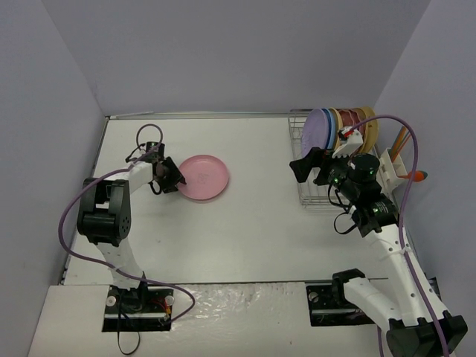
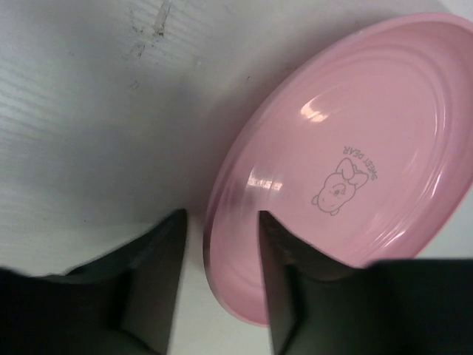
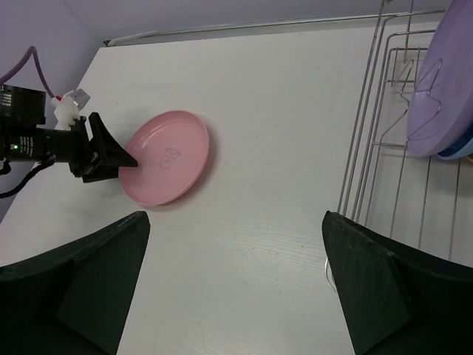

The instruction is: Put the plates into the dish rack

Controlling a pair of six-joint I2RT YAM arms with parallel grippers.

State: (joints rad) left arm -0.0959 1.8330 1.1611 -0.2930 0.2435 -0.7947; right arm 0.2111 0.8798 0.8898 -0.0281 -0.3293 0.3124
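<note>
A pink plate (image 1: 203,177) with a small bear print lies on the white table left of centre; it also shows in the left wrist view (image 2: 355,148) and the right wrist view (image 3: 166,155). My left gripper (image 1: 177,181) is open at the plate's left rim. Its jaws straddle that rim (image 2: 220,216), one finger over the plate's inside, the other outside with a sliver of table showing between it and the rim. The silver wire dish rack (image 1: 316,197) stands at the right and holds several upright plates, the lilac one (image 1: 318,130) in front. My right gripper (image 1: 311,169) is wide open and empty (image 3: 235,218) beside the rack.
A white caddy (image 1: 388,169) with orange-handled utensils (image 1: 405,141) is on the rack's right side. The rack's left side wires (image 3: 369,133) are below my right gripper. Grey walls enclose the table on three sides.
</note>
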